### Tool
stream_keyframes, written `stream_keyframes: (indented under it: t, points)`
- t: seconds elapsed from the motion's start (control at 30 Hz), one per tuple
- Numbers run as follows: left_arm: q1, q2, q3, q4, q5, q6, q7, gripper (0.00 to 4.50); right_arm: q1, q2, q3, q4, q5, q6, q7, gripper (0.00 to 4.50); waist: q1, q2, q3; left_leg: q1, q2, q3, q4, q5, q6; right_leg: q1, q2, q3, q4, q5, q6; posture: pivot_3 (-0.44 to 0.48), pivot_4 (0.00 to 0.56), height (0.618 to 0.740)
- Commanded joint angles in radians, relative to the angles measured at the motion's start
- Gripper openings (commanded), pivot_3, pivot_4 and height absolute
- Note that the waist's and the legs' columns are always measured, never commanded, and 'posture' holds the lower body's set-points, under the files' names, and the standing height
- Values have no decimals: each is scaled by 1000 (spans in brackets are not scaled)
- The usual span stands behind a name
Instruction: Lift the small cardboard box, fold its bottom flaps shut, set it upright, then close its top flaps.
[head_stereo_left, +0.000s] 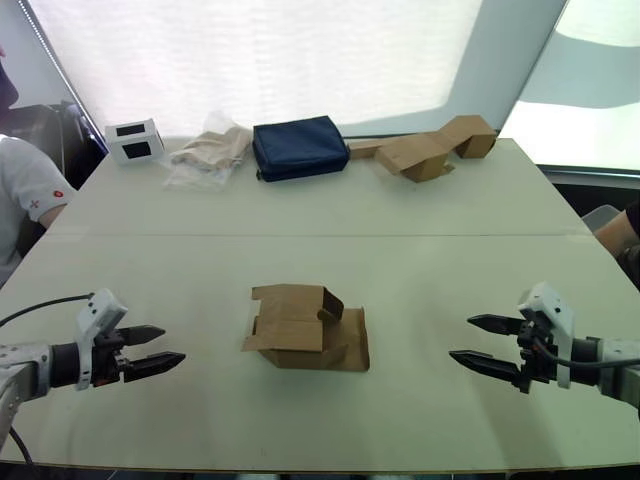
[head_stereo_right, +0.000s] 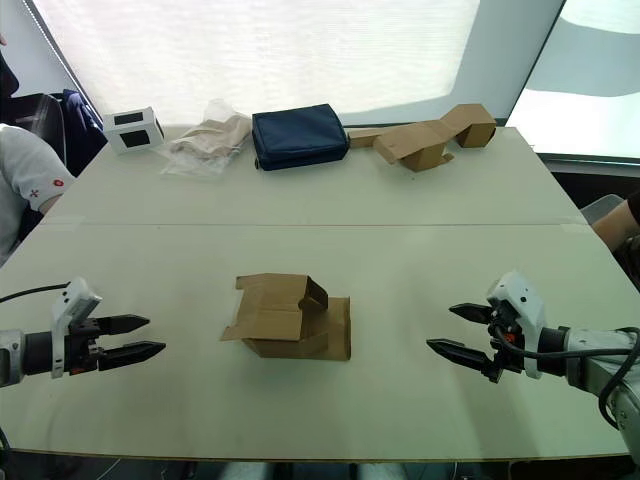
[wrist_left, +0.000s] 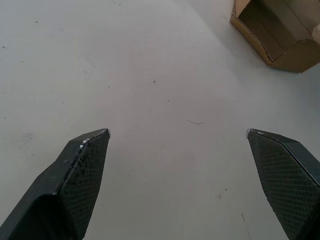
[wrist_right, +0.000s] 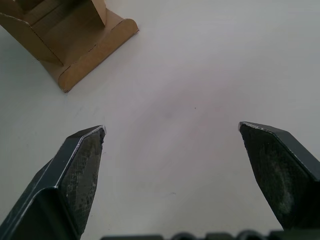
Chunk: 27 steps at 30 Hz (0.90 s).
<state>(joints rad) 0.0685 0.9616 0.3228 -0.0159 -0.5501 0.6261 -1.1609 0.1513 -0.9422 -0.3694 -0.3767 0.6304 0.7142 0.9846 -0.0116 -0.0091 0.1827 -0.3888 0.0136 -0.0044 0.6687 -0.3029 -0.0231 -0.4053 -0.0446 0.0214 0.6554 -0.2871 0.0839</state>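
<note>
We see the small cardboard box (head_stereo_left: 306, 327) lying at the lower centre of the table (head_stereo_left: 400, 250), apparently on its side with flaps open. The left gripper (head_stereo_left: 158, 347) at lower left and the right gripper (head_stereo_left: 478, 341) at lower right both hold their fingers spread, well apart from the box.

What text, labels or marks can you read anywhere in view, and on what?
No legible words or numbers anywhere.
small cardboard box: plain brown, unmarked.
white box with dark windows: no readable print.
dark blue pouch: no label visible.
person's white sleeve: a small red cross-shaped mark and a red dot, no letters.
</note>
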Motion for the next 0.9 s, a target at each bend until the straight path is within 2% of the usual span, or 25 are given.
stream_keyframes:
  t: [0.03,0.63,0.9]
  points:
    - [-17,17,12,7,17,-30,-1,4500,-14,-7,-15,-2,6,0,0,4436,0,0,0,0,0,0,0,0,0,0,0,0,0,0,0,0,150,740]
    - [-64,16,20,19,-7,6,-12,4500,-32,0,-3,20,6,-3,13,4436,-1,0,0,1,0,0,1,0,0,0,0,0,3,0,0,0,150,740]
    - [-141,1,7,64,27,-19,48,4500,-85,-16,25,55,-24,-1,9,4436,-1,0,0,2,0,0,1,0,0,0,1,0,4,0,0,0,150,740]
